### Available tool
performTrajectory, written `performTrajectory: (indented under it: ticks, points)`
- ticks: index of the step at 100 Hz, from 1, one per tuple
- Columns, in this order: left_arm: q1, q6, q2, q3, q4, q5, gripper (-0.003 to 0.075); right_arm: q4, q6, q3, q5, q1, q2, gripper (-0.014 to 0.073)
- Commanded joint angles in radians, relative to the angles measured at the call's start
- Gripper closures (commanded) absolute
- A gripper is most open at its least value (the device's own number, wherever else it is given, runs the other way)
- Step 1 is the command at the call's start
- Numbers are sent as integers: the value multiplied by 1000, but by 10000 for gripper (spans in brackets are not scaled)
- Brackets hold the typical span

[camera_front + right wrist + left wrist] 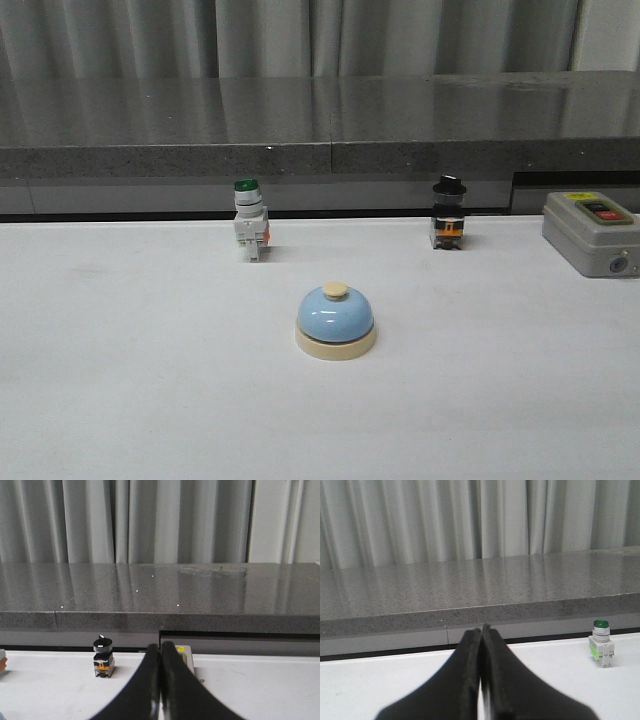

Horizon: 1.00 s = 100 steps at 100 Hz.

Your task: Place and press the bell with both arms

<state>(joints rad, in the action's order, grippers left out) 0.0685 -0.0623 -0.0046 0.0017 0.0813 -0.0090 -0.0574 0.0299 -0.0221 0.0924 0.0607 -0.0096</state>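
Light-blue bell (335,318) sits upright mid-desk (120,380), nothing touching it. Behind it stand a green-capped switch (249,219) to the left and a black-capped switch (448,212) to the right, with a grey button box (592,232) at the far right. Left hand (481,636) pressed together, holding nothing; right hand (160,650) likewise.

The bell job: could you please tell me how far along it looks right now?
Most looks done. The bell sits upright on the white table, now untouched, in front of the green-capped switch and the black-knobbed switch. Nothing is in hand: the left gripper and right gripper are both shut and empty, and neither arm shows in the front view. Grasping and placing the bell seem done, with at most the pressing left.
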Motion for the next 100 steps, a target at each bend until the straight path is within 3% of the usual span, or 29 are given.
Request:
performTrajectory:
  ticks: [1, 14, 38, 62, 83, 100]
  points:
    - [-3, -8, -30, 41, -1, -80, 741, -36, 1, 61, 67, -6, 3, 654]
    - [-3, -8, -30, 41, -1, -80, 741, -125, 1, 164, -73, -5, 89, 654]
    - [-3, -8, -30, 41, -1, -80, 741, -126, 2, 503, -431, -5, 402, 654]
    - [-3, -8, -30, 41, -1, -80, 741, -137, 146, 868, -825, -5, 757, 654]
    - [-3, -8, -30, 41, -1, -80, 741, -284, 224, 1025, -859, 0, 983, 654]
    - [-3, -8, -30, 41, -1, -80, 741, -427, 273, 1082, -830, 75, 1150, 654]
